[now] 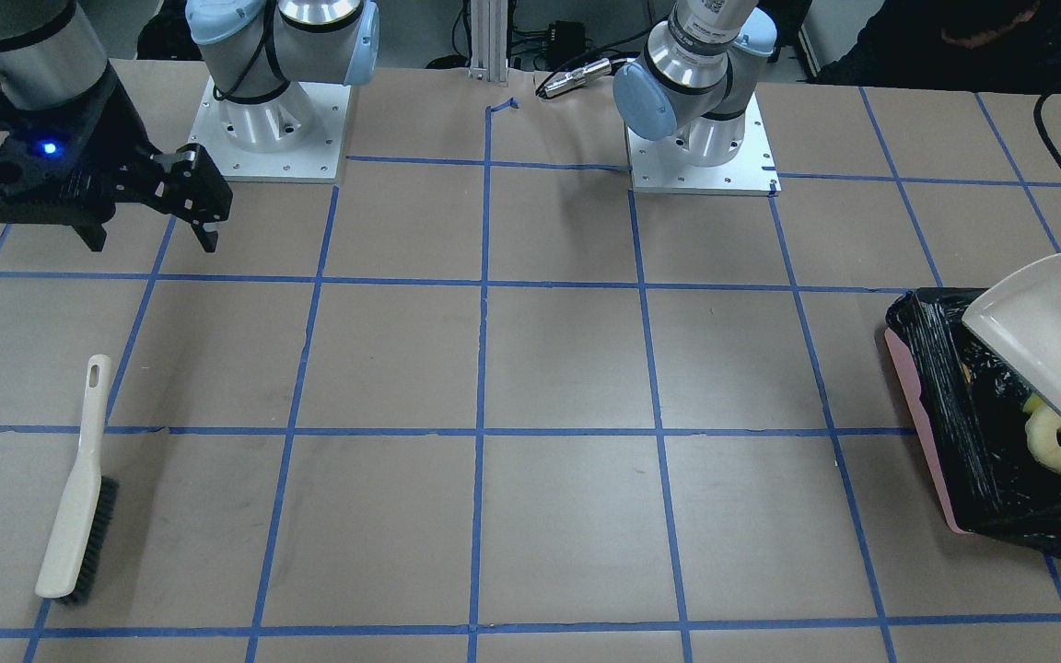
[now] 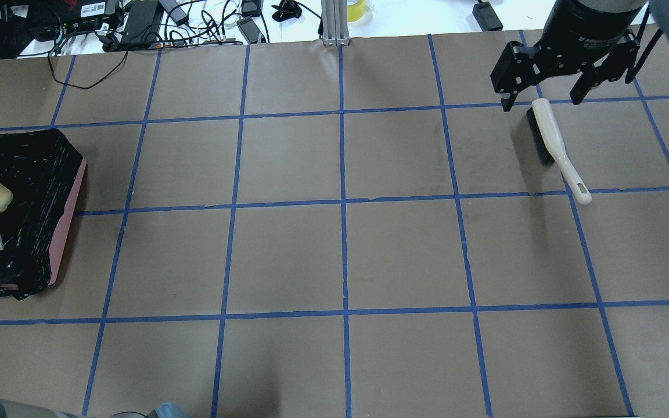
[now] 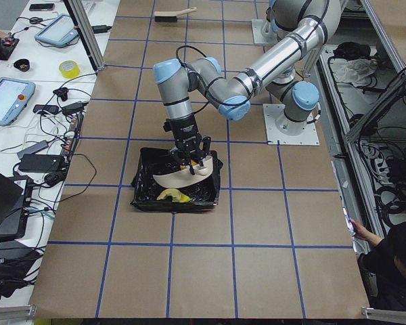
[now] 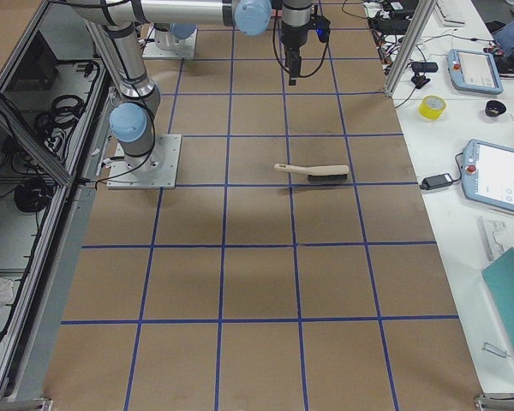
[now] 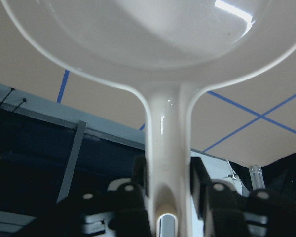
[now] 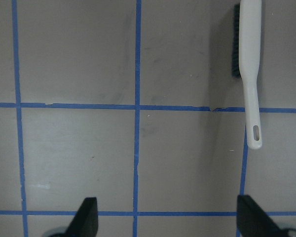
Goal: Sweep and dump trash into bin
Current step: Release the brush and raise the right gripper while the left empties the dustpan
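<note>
The pink bin (image 1: 919,433) with its black liner stands at the table's left end and also shows in the overhead view (image 2: 70,203). My left gripper (image 5: 168,180) is shut on the handle of the white dustpan (image 1: 1046,336), which hangs tilted over the bin (image 3: 143,186). A pale cream crescent slice (image 1: 1051,448) lies in the liner, with a bit of yellow-green sponge (image 1: 1033,402) beside it under the pan's lip. The golden-brown piece is hidden. My right gripper (image 1: 151,238) is open and empty, raised above the table near the brush (image 2: 552,139).
The cream hand brush with black bristles (image 1: 79,488) lies flat on the table at my right, handle toward me (image 6: 250,59). Brown paper with a blue tape grid covers the table. Cables and devices lie along the far edge (image 2: 137,23).
</note>
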Robot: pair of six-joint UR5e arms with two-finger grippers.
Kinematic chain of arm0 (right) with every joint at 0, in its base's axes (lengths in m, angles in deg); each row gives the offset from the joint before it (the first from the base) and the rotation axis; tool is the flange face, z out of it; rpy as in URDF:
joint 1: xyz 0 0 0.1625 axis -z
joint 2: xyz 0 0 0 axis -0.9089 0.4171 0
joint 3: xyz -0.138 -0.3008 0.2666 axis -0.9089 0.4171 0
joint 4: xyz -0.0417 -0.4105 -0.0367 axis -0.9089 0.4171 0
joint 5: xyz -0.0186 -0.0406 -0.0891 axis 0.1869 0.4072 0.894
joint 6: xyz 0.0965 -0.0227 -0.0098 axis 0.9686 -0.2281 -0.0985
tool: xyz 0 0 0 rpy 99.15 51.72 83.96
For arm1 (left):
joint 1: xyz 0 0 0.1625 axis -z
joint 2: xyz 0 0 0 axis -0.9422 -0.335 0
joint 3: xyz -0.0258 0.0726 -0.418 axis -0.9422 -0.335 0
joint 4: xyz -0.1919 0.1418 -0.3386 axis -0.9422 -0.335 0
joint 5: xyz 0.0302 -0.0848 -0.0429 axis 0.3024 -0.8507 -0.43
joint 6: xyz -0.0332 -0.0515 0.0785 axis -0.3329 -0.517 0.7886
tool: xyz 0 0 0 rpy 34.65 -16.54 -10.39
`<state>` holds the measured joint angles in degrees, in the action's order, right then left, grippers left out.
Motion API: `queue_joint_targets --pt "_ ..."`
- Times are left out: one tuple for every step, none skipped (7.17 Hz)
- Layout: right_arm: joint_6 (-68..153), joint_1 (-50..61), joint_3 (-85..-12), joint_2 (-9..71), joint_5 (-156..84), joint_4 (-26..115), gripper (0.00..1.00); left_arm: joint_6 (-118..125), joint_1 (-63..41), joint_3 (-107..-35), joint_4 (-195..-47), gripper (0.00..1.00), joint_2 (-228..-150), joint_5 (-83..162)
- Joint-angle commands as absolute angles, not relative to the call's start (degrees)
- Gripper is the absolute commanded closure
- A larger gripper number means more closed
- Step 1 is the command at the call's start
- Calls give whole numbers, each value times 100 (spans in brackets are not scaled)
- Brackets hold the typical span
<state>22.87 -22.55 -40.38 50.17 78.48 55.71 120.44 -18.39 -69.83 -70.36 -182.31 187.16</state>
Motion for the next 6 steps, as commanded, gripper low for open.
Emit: queue_joint_targets --pt "2453 -2316 -4085 5438 7729 5476 0 12114 -1779 -6665 -7703 100 -18238 17326" --pt "2453 -2342 -4085 5536 7721 5484 0 12106 -1543 -6620 -7995 100 -18203 16571" --pt "2453 -2290 -4085 5519 7729 5528 0 12062 -1019 -6585 -8102 100 -18212 16128" --pt "2436 -2315 -4077 5528 7721 5502 0 12009 -378 -6585 -8025 100 -18308 16072" --pt "2436 -2316 -4085 5528 7721 5476 0 12009 -24 -6585 -7980 100 -18430 15619" --pt "2418 -2324 -4085 5537 7729 5467 0 12009 14 -6602 -7945 100 -18658 15014"
